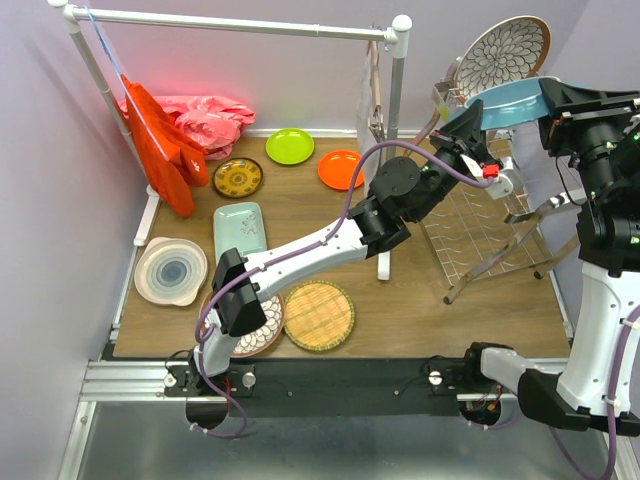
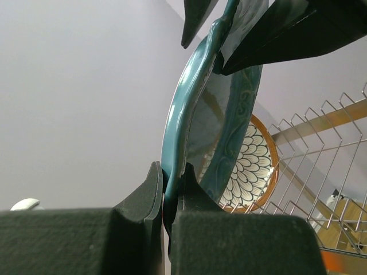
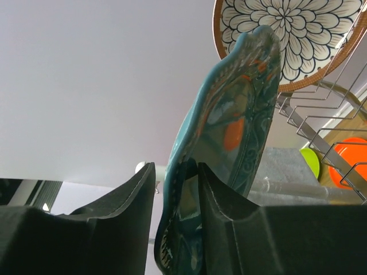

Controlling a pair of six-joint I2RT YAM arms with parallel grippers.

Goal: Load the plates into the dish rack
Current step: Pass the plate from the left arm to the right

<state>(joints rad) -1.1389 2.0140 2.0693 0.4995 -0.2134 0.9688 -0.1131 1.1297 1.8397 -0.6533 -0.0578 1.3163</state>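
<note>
My left gripper point(image 1: 470, 125) is shut on the rim of the teal scalloped plate point(image 1: 510, 105), holding it on edge above the dish rack point(image 1: 480, 230). In the left wrist view both pads pinch the teal rim point(image 2: 183, 114) at the left gripper point(image 2: 172, 172). My right gripper point(image 3: 176, 172) straddles the opposite rim of the teal plate point(image 3: 229, 114): one finger touches it, the other stands a little apart, so it is open. A brown-rimmed floral plate point(image 1: 503, 55) stands in the rack's far end. Other plates lie on the table: lime green point(image 1: 289, 146), orange point(image 1: 340, 169), woven yellow point(image 1: 319, 315).
A yellow-brown patterned plate point(image 1: 238, 177), mint tray point(image 1: 239, 230), white ringed plate point(image 1: 171, 270) and a floral plate point(image 1: 262, 330) under my left arm lie at the left. Red cloths point(image 1: 165, 150) hang from the white pipe rail point(image 1: 240, 22), with a pink cloth point(image 1: 205, 115) behind.
</note>
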